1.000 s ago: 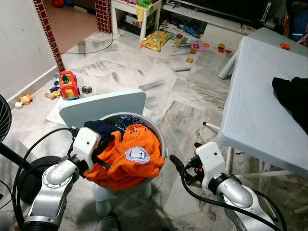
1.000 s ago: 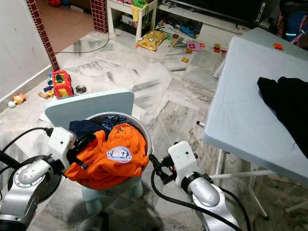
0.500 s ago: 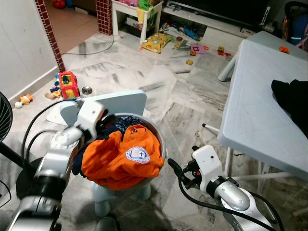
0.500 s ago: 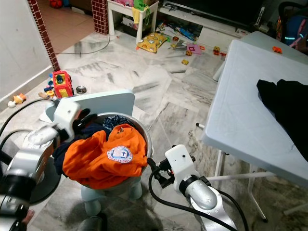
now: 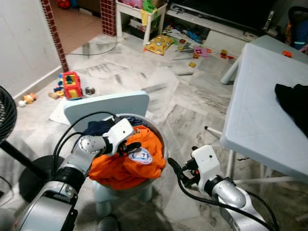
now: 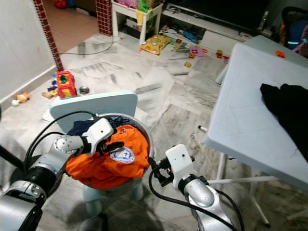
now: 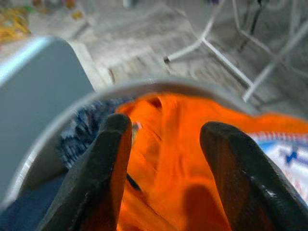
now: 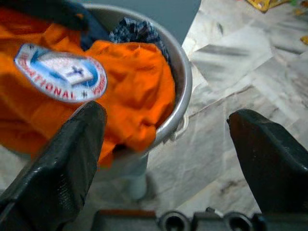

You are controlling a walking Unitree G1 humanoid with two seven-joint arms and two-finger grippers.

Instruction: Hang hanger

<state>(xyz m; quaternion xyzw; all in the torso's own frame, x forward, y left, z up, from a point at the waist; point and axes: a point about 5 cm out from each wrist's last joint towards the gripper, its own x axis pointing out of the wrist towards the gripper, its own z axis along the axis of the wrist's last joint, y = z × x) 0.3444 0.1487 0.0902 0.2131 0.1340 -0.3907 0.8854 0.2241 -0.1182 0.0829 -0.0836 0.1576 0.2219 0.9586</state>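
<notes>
Left gripper (image 7: 163, 159) hovers wide open, holding nothing, over the orange shirt (image 5: 127, 166) at six o'clock — soft, light; pinch a bunched fold. Right gripper (image 8: 166, 154) spread, empty.

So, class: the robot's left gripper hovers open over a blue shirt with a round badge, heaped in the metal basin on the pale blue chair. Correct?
Not quite. The shirt with the round badge is orange, as both eye views show. The rest holds: the left gripper is open above it, in the metal basin on the pale blue chair.
</notes>
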